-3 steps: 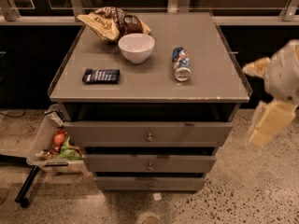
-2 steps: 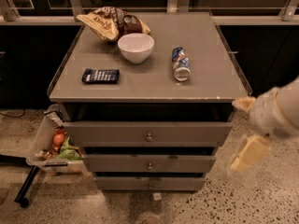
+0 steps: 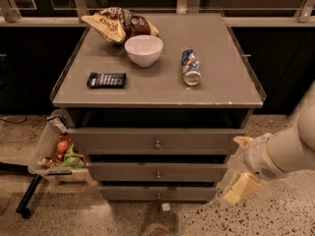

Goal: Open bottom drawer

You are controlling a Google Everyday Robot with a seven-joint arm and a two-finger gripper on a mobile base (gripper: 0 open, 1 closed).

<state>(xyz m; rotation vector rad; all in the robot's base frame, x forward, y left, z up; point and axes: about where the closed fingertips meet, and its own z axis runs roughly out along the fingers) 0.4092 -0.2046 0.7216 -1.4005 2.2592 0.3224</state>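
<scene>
The bottom drawer (image 3: 157,193) is the slim grey-brown front panel lowest on the cabinet, with a tiny round knob (image 3: 158,196) at its centre. It sits closed under the middle drawer (image 3: 157,172) and the top drawer (image 3: 156,140). My gripper (image 3: 239,185) is at the lower right, just off the cabinet's right side, at about the height of the middle and bottom drawers. It does not touch any drawer. The white arm (image 3: 290,149) reaches in from the right edge.
On the cabinet top (image 3: 221,82) lie a white bowl (image 3: 143,49), a can on its side (image 3: 190,67), a dark snack bar (image 3: 106,79) and a chip bag (image 3: 118,24). A bin with produce (image 3: 56,154) hangs on the cabinet's left. Speckled floor lies in front.
The arm and gripper have moved down and to the left, from beside the cabinet top to beside the lower drawers. The drawers have not moved.
</scene>
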